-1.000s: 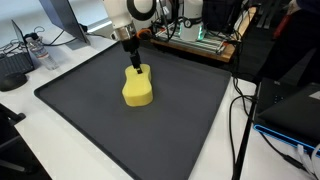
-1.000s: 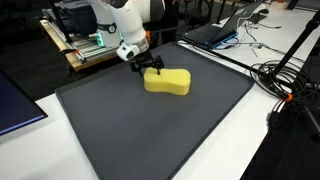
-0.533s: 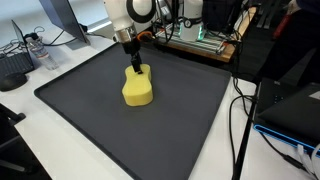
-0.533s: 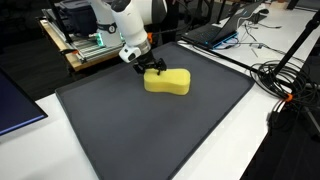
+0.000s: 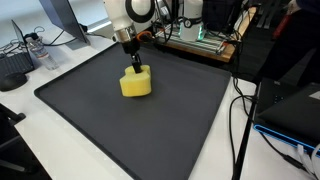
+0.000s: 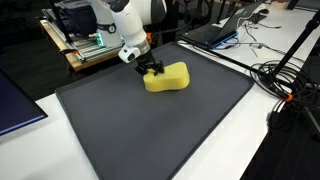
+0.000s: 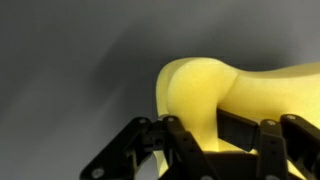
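Sponge, in an exterior view: the yellow sponge point(image 5: 137, 85) sits on the dark mat point(image 5: 180, 125), toward the far side and away from the mat's edges.
Gripper, same shot: the gripper point(image 5: 134, 67) hangs off the white arm point(image 5: 128, 12) and comes straight down onto the sponge's far end.
Jaws, same shot: too small to make out properly, but they're right on the foam.
Around it: there's a white table point(image 5: 35, 150) under the mat and cables point(image 5: 240, 110) off to the side.
Sponge, in an exterior view: here the sponge point(image 6: 170, 77) is seen lengthwise on the mat point(image 6: 150, 130). The end at the gripper point(image 6: 150, 70) looks squished narrower than the free end.
Jaws, same shot: the black fingers point(image 6: 146, 68) are clamped on that end, one on each side.
Background: a laptop point(image 6: 215, 33) sits beyond the mat.
Sponge, wrist view: the sponge point(image 7: 215, 90) fills the right half, with its rounded end over the grey mat point(image 7: 70, 70).
Jaws, wrist view: the gripper point(image 7: 212, 150) is pinching the sponge. The fingers point(image 7: 165, 140) press in from both sides and the foam bulges up between them.
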Tool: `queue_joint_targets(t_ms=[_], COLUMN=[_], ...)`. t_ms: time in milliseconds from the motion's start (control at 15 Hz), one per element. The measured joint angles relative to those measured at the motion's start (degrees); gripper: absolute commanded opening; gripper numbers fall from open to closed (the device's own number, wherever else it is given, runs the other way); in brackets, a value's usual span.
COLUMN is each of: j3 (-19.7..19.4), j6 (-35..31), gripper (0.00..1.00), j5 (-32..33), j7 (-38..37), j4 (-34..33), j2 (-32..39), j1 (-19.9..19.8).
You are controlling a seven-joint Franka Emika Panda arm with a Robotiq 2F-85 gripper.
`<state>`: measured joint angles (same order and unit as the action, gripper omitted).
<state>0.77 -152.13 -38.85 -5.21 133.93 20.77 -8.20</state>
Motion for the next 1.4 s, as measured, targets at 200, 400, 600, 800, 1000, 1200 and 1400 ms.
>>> queue_joint_targets(t_ms=[200, 400, 600, 800, 1000, 1200, 1400], j3=[0.0, 0.0, 0.0, 0.0, 0.0, 0.0, 0.0], j6=[0.0, -0.1, -0.1, -0.1, -0.1, -0.1, -0.1], gripper=[0.04, 0.03, 0.02, 0.02, 0.02, 0.02, 0.01], j5=[0.0, 0.0, 0.0, 0.0, 0.1, 0.3, 0.4], j7=[0.1, 0.3, 0.4, 0.5, 0.5, 0.5, 0.5], j4=[0.0, 0.0, 0.0, 0.0, 0.0, 0.0, 0.0], j2=[0.0, 0.0, 0.0, 0.0, 0.0, 0.0, 0.0], j1=[0.0, 0.0, 0.0, 0.0, 0.1, 0.2, 0.3])
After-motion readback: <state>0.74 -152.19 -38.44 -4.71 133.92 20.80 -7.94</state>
